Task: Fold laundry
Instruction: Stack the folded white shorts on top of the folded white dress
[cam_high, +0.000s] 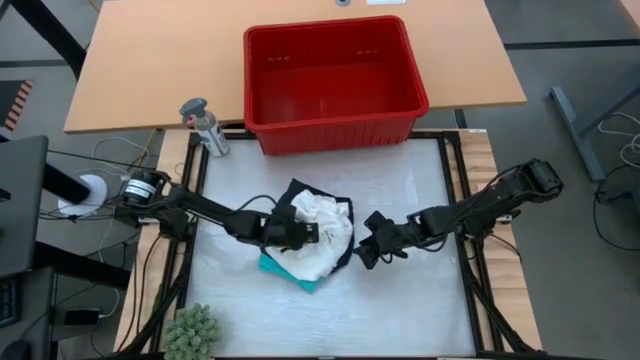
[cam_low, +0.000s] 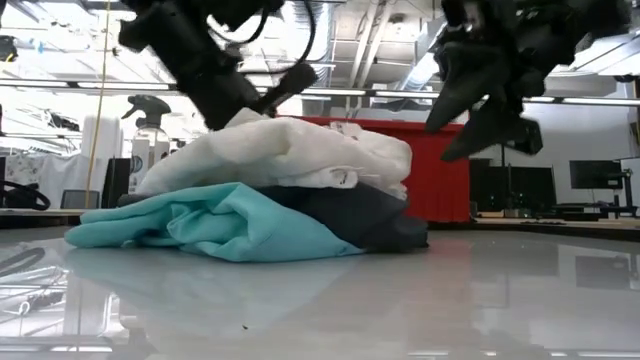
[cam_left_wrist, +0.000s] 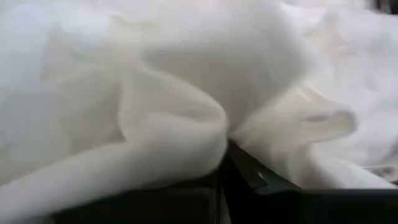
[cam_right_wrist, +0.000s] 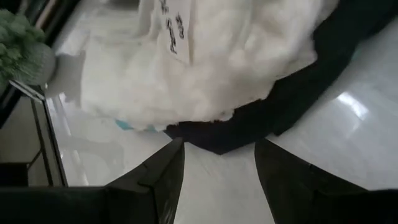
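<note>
A: The laundry sits heaped mid-bench, white cloth topmost. Left gripper is clenched in it and could drag the heap.

B: Right gripper hangs released just beside (black edge nearest). The red basket stands behind; the plant sits well apart.

The left arm reaches in from the table's left edge, stretched low toward the middle, and the left gripper is closed, its fingers pressed into white cloth. The right arm comes in from the right edge, elbow bent and wrist angled down. The right gripper hangs above the table with its two fingers spread apart, holding nothing.
</note>
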